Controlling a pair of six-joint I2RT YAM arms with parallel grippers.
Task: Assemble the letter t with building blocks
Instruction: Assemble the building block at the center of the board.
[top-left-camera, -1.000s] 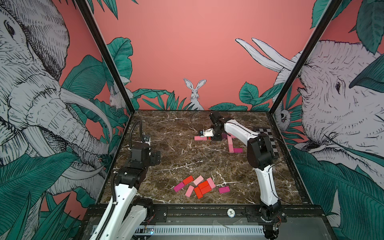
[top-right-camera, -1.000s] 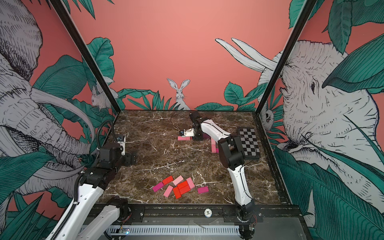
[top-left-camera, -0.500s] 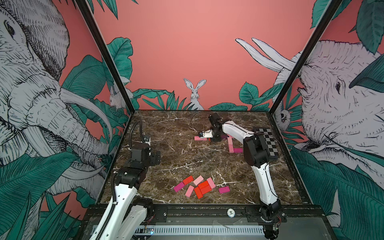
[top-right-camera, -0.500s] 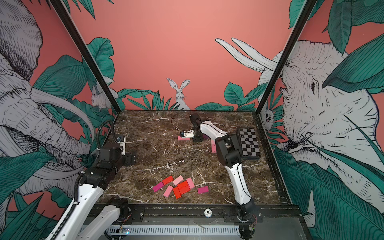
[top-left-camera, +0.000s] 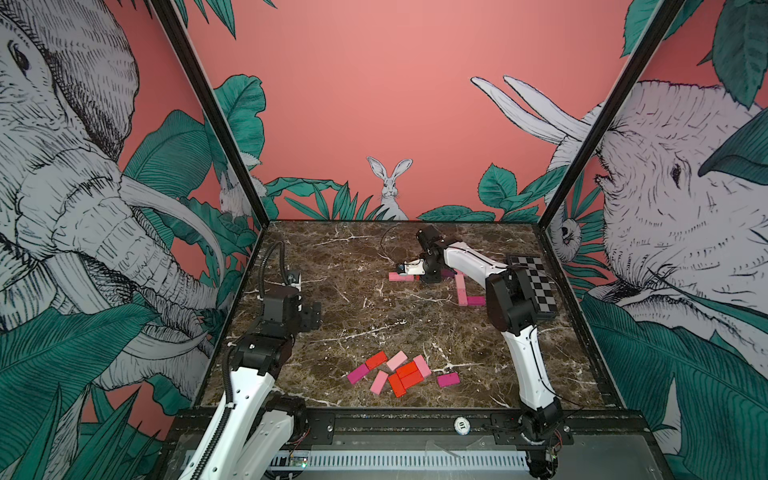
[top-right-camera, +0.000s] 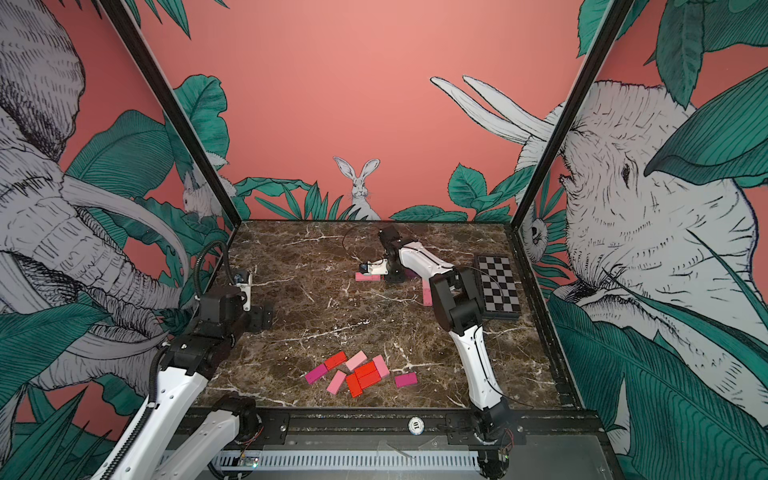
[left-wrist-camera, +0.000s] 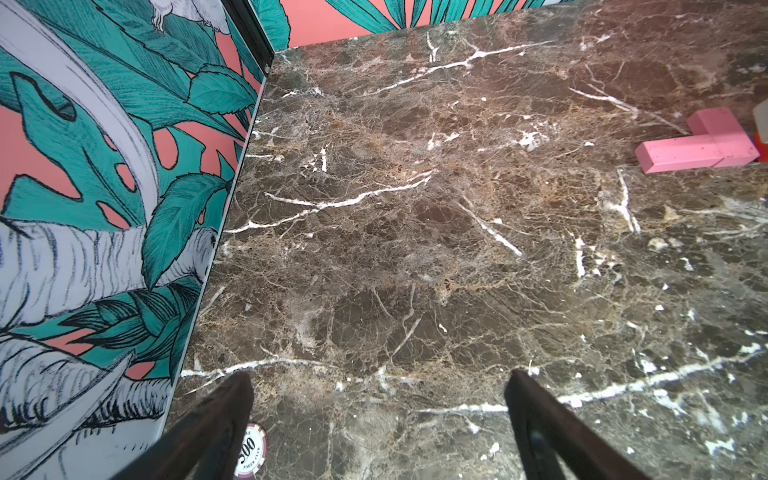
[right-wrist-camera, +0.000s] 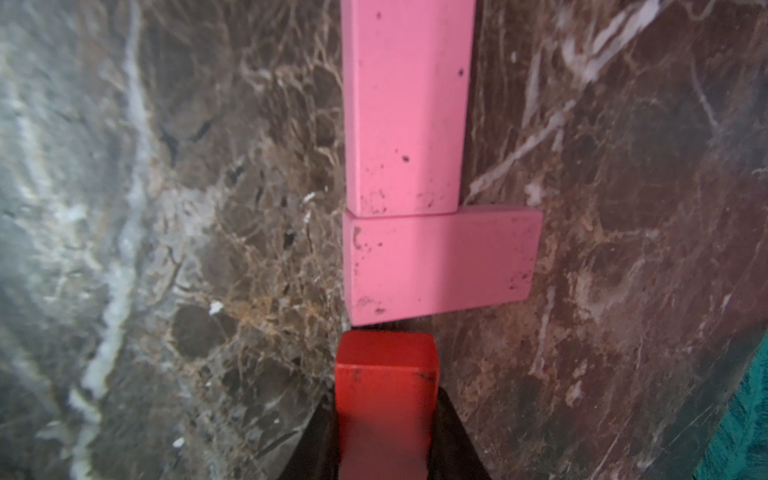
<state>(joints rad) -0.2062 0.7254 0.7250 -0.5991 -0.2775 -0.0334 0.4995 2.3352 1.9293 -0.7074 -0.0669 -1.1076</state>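
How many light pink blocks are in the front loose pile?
3 light pink blocks: one on the pile's far edge, one at its near left, one right of the red blocks. None seems hidden.

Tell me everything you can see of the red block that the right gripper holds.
The red block is a small rectangular brick, matte and painted-looking, with a few dark scuffs. The right gripper is shut on its long sides, dark fingers pressing both. It points endwise at a pink block lying crosswise on the marble table, with a narrow gap between them.
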